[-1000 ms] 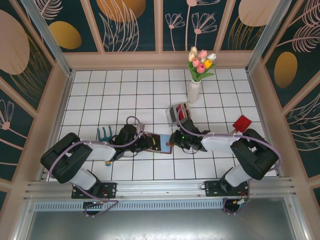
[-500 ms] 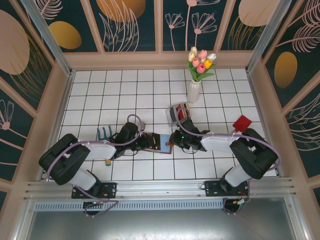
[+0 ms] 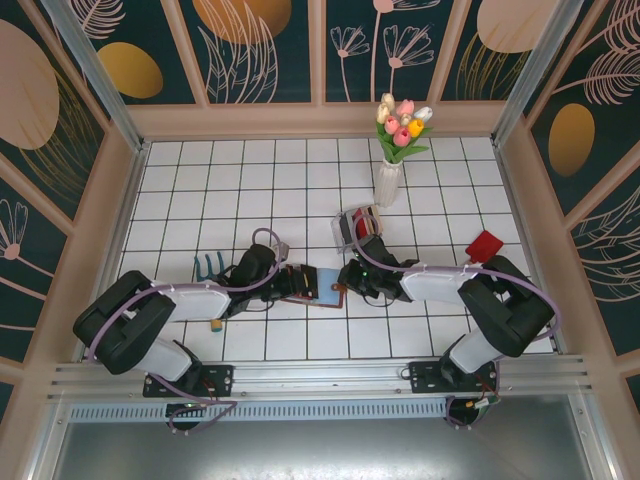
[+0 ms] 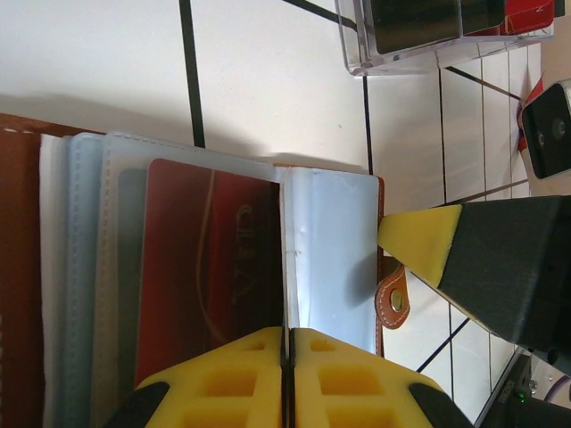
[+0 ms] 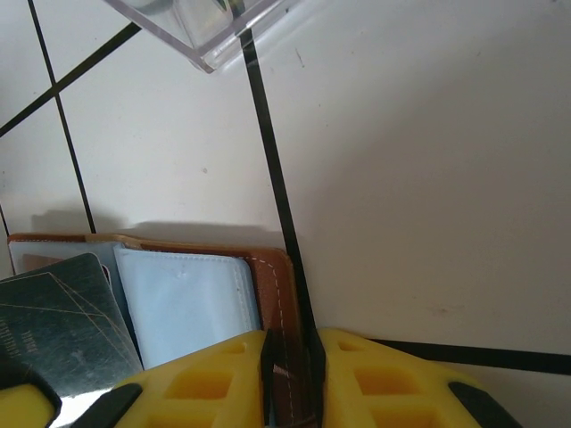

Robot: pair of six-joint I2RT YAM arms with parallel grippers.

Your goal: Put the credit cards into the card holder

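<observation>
- The brown leather bifold wallet (image 3: 325,288) lies open on the white tiled table (image 3: 250,190), between the two grippers. Its pale grey-blue plastic pockets are fanned like pages.
- A glossy red plastic card (image 4: 210,267) sits inside one clear sleeve. The stitched leather clasp tab (image 4: 393,303), with its small round stud, pokes out at the wallet's edge.
- The left gripper (image 4: 287,334) has its yellow foam fingers pressed nearly together on a thin dark grey card (image 5: 58,312). From the left wrist the card is just a dark line on edge, while the right wrist catches its face, matte with fine pale lines (slanted over the pockets).
- The right gripper (image 5: 290,343) pinches the wallet's stitched leather cover in a narrow gap. The left wrist view has one of its yellow tips touching that edge beside the tab.
- Just beyond the wallet stands a clear hard plastic box (image 3: 350,228) with dark and red cards in it.
- Farther off, from above: a white vase of tulips (image 3: 387,182), a red toy shovel (image 3: 483,246) and a teal hand fork (image 3: 208,266).
</observation>
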